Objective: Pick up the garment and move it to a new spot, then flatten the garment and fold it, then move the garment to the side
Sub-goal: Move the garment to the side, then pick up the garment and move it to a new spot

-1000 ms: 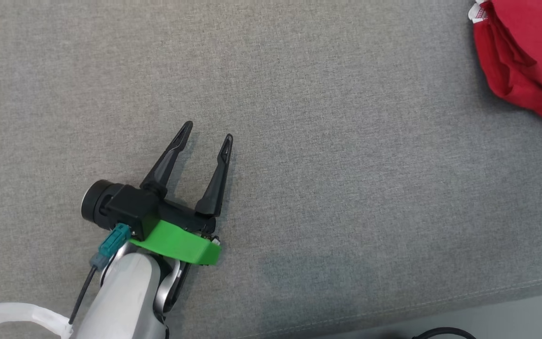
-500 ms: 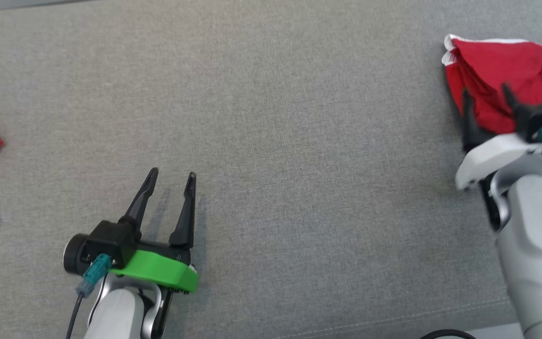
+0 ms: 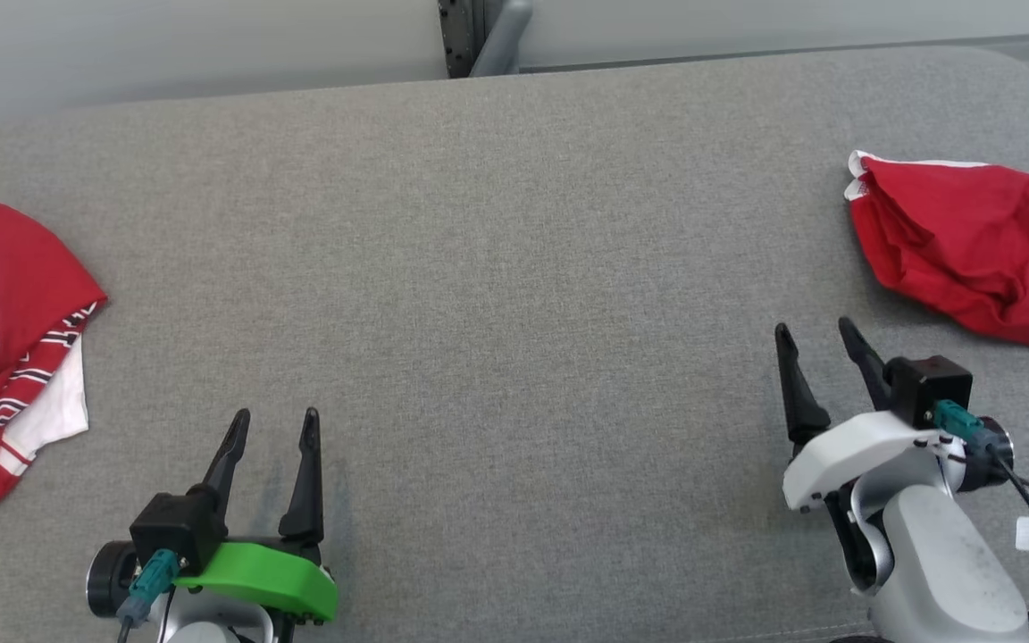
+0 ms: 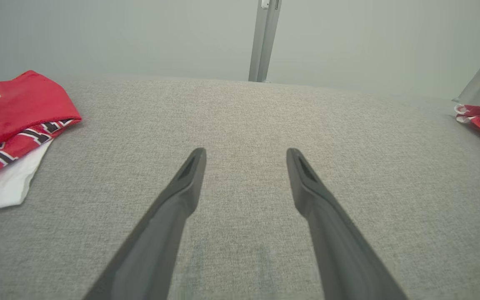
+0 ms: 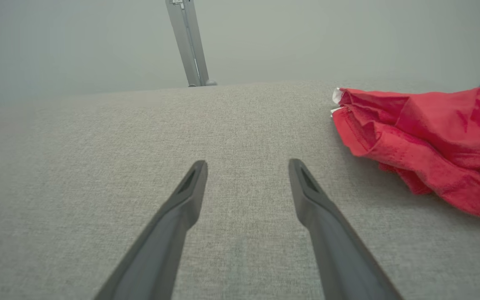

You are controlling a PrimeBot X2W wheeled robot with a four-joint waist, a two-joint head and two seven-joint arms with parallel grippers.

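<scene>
Right gripper [image 3: 813,327] gapes empty near the red garment [image 3: 970,246]; left gripper [image 3: 275,415], also apart, sits well away from it.

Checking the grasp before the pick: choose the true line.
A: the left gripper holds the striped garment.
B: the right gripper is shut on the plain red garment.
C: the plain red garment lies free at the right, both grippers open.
C: the plain red garment lies bunched beyond the open right gripper, untouched; the left gripper is open too.
</scene>
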